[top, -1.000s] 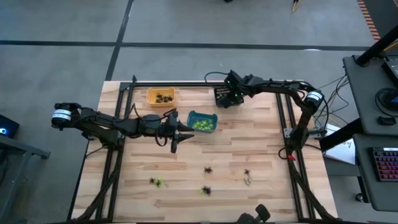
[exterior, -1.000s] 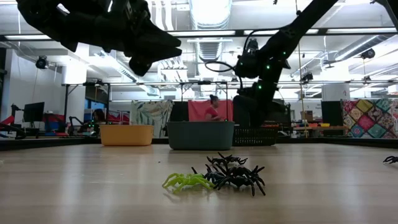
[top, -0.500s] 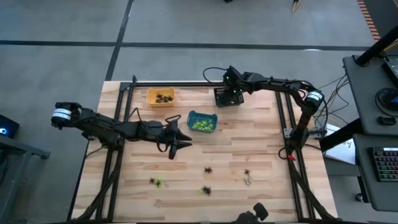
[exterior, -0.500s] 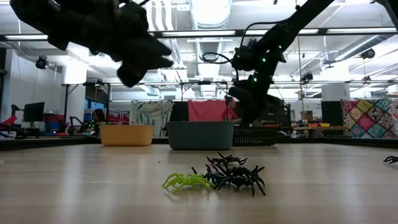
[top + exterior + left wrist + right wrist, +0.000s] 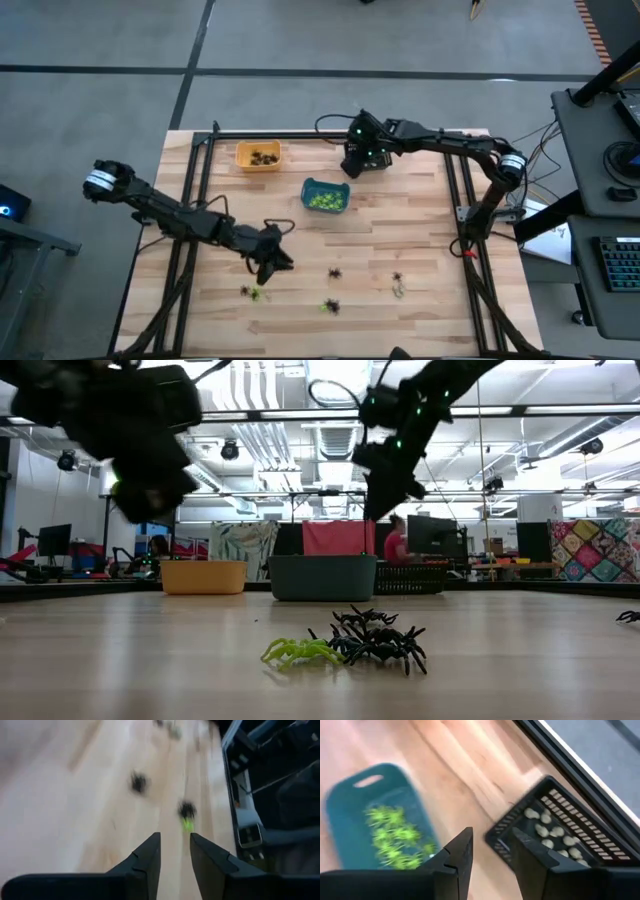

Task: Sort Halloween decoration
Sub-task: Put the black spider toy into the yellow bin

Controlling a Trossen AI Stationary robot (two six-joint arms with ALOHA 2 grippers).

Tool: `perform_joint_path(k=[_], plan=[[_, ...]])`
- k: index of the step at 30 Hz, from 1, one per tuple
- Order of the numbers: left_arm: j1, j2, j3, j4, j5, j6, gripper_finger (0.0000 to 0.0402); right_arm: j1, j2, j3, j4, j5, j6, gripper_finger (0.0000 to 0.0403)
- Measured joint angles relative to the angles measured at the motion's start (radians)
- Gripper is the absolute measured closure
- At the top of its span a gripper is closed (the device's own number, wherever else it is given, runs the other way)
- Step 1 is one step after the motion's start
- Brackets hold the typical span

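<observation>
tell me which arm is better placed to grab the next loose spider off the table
Left. The left gripper hangs part open, well above the table and behind the loose spiders near the table's front edge. The right gripper is part open too, but far off, by the black bin at the back.

The left wrist view is smeared, so the spiders (image 5: 187,815) past the left gripper (image 5: 175,851) are only fuzzy blobs. The teal bin (image 5: 350,820) beside the black bin (image 5: 555,827) is blurry, and the edge cuts it off.
</observation>
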Motion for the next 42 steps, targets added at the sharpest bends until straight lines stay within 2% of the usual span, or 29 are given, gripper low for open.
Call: perform_joint_path(k=[12, 16, 29, 42], plan=[[-0.217, 0.000, 0.000, -0.246, 0.000, -0.566, 0.0325, 0.125, -0.066, -0.001, 0.001, 0.016, -0.044, 0.0304], [-0.266, 0.000, 0.000, -0.289, -0.002, -0.695, 0.0325, 0.144, -0.066, -0.001, 0.004, 0.016, -0.047, 0.0305], [-0.281, 0.001, 0.000, -0.447, -0.050, -0.807, 0.0325, 0.154, -0.066, -0.003, 0.017, 0.017, -0.048, 0.0309], [-0.283, 0.001, 0.000, -0.483, 0.090, -0.844, 0.0325, 0.170, -0.066, -0.008, 0.018, 0.016, -0.026, 0.0307]])
